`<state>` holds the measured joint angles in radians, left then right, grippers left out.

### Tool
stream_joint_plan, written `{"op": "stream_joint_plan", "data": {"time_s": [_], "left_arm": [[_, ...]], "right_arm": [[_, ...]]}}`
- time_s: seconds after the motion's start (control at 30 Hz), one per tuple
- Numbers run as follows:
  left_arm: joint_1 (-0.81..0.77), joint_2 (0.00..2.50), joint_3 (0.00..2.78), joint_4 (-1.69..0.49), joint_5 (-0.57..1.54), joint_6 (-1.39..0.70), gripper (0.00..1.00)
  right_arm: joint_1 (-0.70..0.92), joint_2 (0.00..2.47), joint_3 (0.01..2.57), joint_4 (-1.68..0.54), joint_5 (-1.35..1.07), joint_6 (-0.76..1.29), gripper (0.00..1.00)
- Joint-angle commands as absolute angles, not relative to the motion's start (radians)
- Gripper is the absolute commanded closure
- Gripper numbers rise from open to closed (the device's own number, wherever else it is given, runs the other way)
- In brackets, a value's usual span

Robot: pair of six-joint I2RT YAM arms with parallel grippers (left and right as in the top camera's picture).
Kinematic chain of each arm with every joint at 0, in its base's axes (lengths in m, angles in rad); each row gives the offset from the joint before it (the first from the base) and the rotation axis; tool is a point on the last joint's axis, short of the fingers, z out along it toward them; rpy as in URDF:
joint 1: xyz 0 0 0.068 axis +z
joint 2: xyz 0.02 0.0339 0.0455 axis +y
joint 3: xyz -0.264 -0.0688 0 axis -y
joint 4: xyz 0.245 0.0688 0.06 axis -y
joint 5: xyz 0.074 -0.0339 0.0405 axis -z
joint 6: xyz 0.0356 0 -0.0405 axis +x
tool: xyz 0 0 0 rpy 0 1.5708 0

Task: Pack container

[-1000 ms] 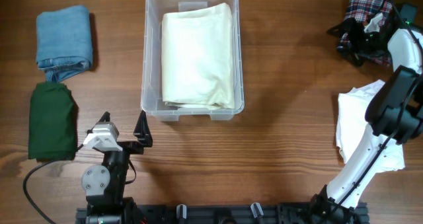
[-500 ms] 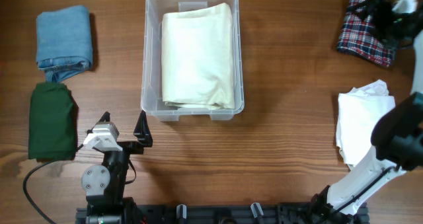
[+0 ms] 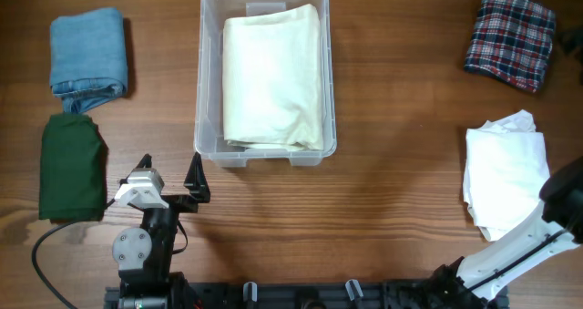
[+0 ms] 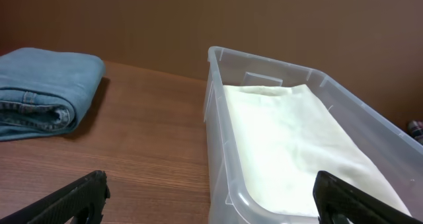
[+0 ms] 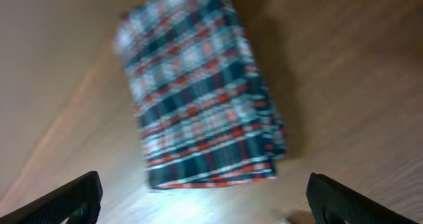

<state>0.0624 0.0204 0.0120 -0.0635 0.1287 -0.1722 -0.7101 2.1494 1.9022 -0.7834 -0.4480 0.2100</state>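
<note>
The clear container [image 3: 207, 81] stands at the back centre with a folded cream cloth [image 3: 273, 77] lying flat inside it. In the left wrist view the container [image 4: 221, 125] is right ahead with the cream cloth [image 4: 291, 145] in it. My left gripper [image 3: 171, 177] rests near the front edge, just left of the container's near corner. It stands open [image 4: 210, 204] with nothing between its fingers. My right gripper [image 5: 205, 204] is open and empty, hovering by a folded plaid cloth [image 5: 198, 92]. The overhead view shows both arms.
Folded blue jeans [image 3: 86, 58] and a dark green cloth [image 3: 71, 168] lie at the left. The plaid cloth [image 3: 510, 40] sits at the back right, with a white cloth [image 3: 506, 172] in front of it. The right arm rises over the white cloth's right side.
My right gripper has pulled away from the plaid cloth and gone out past the right edge of the overhead view. The plaid cloth now lies uncovered. The left arm has not moved.
</note>
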Motion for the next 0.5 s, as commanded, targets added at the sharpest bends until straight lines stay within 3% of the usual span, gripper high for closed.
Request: {"op": "stream_joint_plan", "data": {"time_s": [0.0,0.47], "left_arm": [[0.07,0.021,0.006,-0.065,0.126,-0.164,0.0],[0.07,0.021,0.006,-0.065,0.126,-0.164,0.0]], "right_arm": [[-0.731,2.255,1.905,-0.782,-0.445,0.186,0.01],[-0.757,2.39,1.905,-0.744,-0.473,0.184,0.0]]}}
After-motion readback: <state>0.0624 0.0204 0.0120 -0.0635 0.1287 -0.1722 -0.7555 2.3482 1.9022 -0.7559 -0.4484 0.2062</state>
